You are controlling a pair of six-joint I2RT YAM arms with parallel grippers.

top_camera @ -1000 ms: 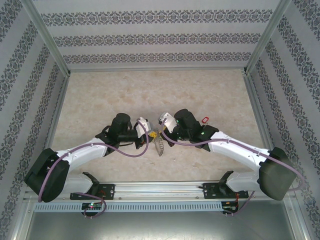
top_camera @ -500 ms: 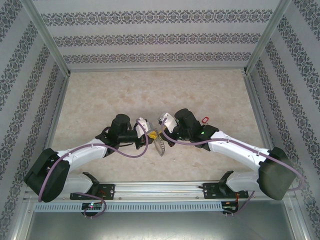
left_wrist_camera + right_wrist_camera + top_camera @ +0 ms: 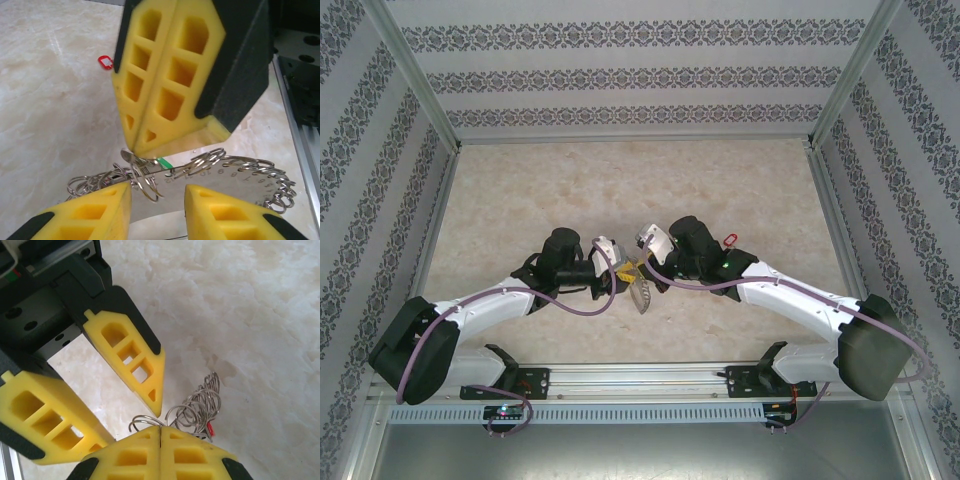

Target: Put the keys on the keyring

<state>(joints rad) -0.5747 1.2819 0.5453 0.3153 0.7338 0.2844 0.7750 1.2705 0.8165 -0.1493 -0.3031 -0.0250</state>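
One keyring [image 3: 240,163] at right gripper [image 3: 135,148] tip

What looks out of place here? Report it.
The red key lies alone on the table, apart from the keyring, which the shut right claw pinches by its edge. Odd, since keys belong on it.

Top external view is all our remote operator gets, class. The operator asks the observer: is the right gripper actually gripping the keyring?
Observer: Yes. In the left wrist view the right gripper is shut on the keyring at its rim.
Operator: And the left gripper?
Observer: The left gripper is open, fingertips apart, with the keyring just ahead of them.
Operator: Where is the green key?
Observer: The green key shows its head against the keyring, beside the right gripper's tips. I cannot tell whether it is threaded on.
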